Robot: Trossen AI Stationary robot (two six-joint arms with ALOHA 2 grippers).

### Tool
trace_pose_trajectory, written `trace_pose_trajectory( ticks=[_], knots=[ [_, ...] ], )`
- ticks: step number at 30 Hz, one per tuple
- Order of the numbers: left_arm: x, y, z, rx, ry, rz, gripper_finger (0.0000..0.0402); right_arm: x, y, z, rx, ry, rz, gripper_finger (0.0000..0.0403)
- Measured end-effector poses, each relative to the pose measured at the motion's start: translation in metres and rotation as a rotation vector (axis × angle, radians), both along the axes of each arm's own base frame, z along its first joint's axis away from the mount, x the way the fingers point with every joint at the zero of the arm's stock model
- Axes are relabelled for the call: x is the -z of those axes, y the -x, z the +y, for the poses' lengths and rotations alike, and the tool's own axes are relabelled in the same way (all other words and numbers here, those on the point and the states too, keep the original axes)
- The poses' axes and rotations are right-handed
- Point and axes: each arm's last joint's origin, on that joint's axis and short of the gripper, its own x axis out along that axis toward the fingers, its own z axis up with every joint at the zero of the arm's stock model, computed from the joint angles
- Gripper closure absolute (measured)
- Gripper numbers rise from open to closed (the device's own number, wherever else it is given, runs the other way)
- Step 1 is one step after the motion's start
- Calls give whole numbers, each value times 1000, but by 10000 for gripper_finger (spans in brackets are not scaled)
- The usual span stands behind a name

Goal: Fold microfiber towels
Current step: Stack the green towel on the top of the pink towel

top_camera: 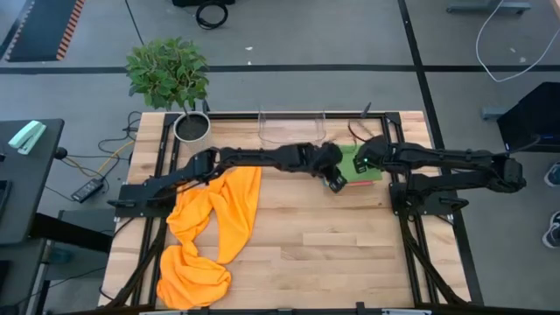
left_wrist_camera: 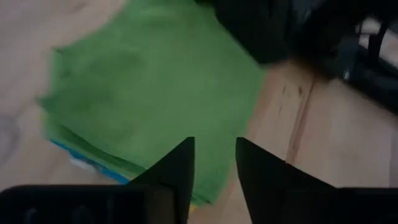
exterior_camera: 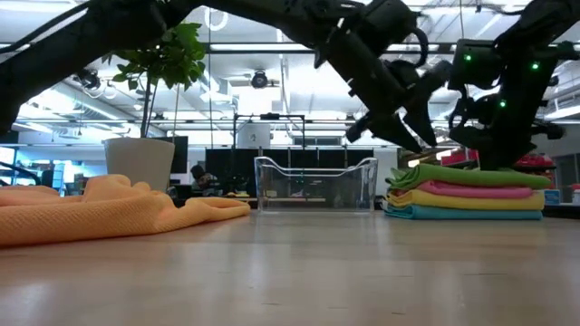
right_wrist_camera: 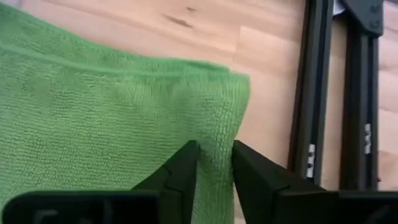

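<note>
I see the green towel folded flat atop a pink, yellow and blue stack near the desk's far right edge. Both grippers, left and right, hover there, slightly parted, empty (an orange towel sprawls left).

Two dark, near-black arms of jointed tubular links with bulkier housings at the joints. Left arm matte black along its length, ending in a blocky left gripper with a pale patch at the tip. Right arm equally dark, with small green indicator lights glowing by the wrist. Fingers flat, black, wedge-shaped, tapering to blunt tips. Right gripper of identical build.
</note>
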Motion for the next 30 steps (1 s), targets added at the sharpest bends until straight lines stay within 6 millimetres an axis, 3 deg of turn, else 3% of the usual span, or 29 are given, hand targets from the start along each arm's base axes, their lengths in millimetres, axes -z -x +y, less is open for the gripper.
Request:
trace_pose_trajectory(
  ticks=[3,7,10,15,19,23,26,30],
  knots=[
    [13,-2,-5,-3,-7,24,305,-11,-2,-1,-14,11,13,278],
    [20,-4,3,-25,-4,27,334,-34,-4,-3,-20,45,24,257],
    [26,-2,4,-40,23,54,351,-41,-7,-2,-70,4,-16,271],
    [28,-3,3,-50,43,53,376,-13,-3,-3,-116,-29,19,384],
    [29,-3,-2,-64,56,56,394,10,0,-5,-90,-15,-15,395],
    [32,1,-1,-135,27,104,392,16,2,-6,-33,13,-32,397],
    [24,9,1,-188,-32,150,380,6,-2,-7,-71,38,-39,397],
    [-29,30,-10,-156,-66,170,377,-16,-5,-4,-147,71,-63,398]
  ],
)
